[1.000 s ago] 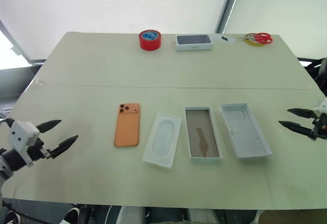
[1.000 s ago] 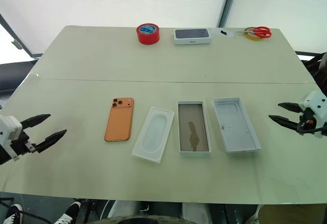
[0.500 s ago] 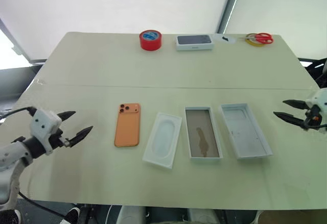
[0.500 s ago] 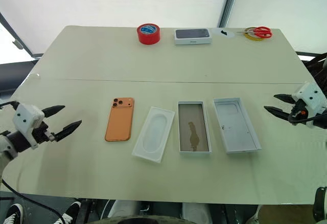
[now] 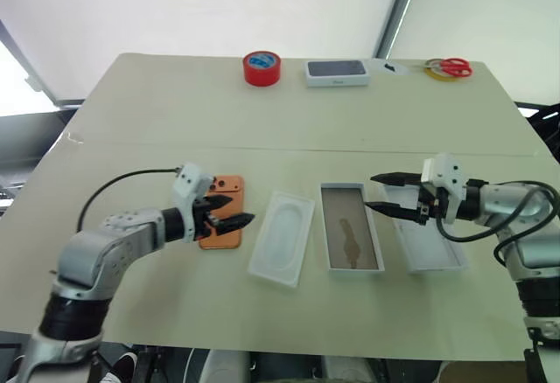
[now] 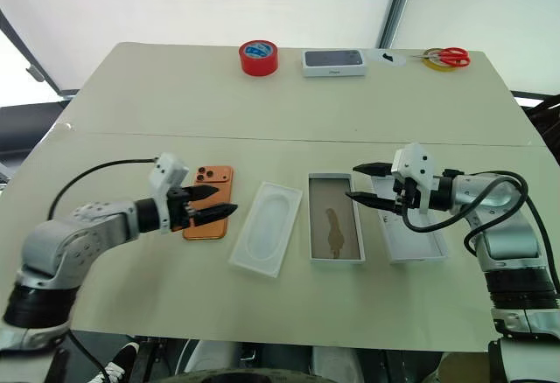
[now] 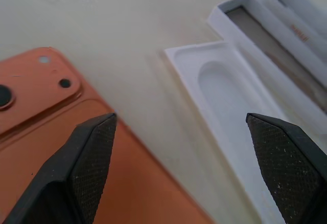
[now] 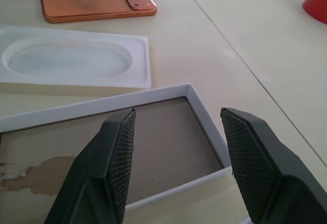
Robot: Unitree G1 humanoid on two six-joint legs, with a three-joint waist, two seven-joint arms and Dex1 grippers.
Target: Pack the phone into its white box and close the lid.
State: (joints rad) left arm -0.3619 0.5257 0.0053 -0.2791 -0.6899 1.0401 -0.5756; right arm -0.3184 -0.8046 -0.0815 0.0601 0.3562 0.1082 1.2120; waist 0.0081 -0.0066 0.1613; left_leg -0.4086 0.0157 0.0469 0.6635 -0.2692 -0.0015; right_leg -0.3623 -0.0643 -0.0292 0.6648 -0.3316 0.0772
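1. Worktop: a pale, cream surface with a seam running across its width, set against white panels behind.
2. Far edge, from 11 to 1 o'clock: a red tape roll, a white box with dark top, and red-handled scissors.
3. The phone lies flat, orange back up, at about 9 o'clock of the central row, camera block toward the far edge.
4. Next along toward 3 o'clock: a thin white insert with oval recess, then the white box with its brownish floor exposed, then the lid lying inside up.
5. Left pincer: fingers spread, holding nothing, poised directly above the phone, tips pointing toward 3 o'clock.
6. Right pincer: fingers spread, holding nothing, above the white box's far end beside the lid, tips pointing toward 9 o'clock.
7. The white box is empty.
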